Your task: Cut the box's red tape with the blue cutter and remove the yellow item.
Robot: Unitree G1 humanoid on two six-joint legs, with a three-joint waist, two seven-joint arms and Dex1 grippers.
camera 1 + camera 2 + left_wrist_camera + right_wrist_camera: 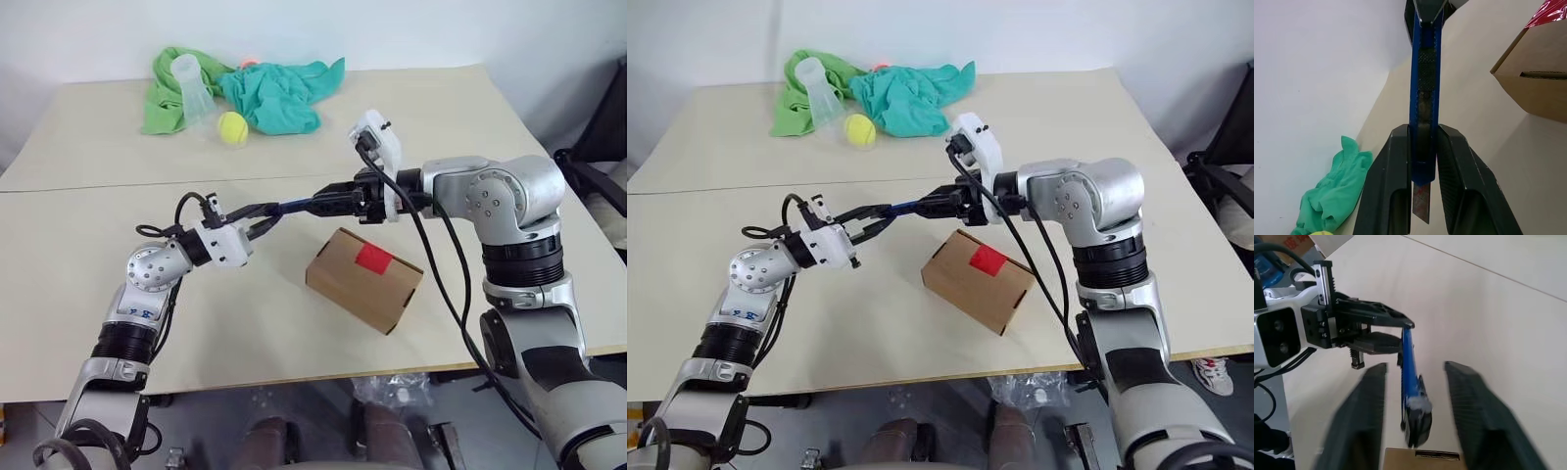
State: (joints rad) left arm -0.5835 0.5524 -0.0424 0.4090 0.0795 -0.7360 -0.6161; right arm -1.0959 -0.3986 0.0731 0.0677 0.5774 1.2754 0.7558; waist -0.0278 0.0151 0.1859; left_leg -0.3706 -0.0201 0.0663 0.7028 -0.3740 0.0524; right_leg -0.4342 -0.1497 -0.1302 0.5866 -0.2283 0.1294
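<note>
The left gripper (263, 221) has its jaws clamped on one end of the blue cutter (299, 206), a slim, stiff, light tool; the right gripper (345, 199) has its jaws apart around the other end, above the box (358, 282).

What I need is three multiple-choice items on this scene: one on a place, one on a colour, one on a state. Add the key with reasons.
1. The tennis ball lies: A) beside the green cloths B) on the box C) in the left gripper.
2. The tape on the box is: A) blue B) red C) green.
3. The left gripper is: A) open B) shut on the blue cutter C) shut on the tennis ball.
Key: A, the ball sits next to the cloths; B, a red patch shows on the box's top; B, its fingers clamp the cutter's body.
</note>
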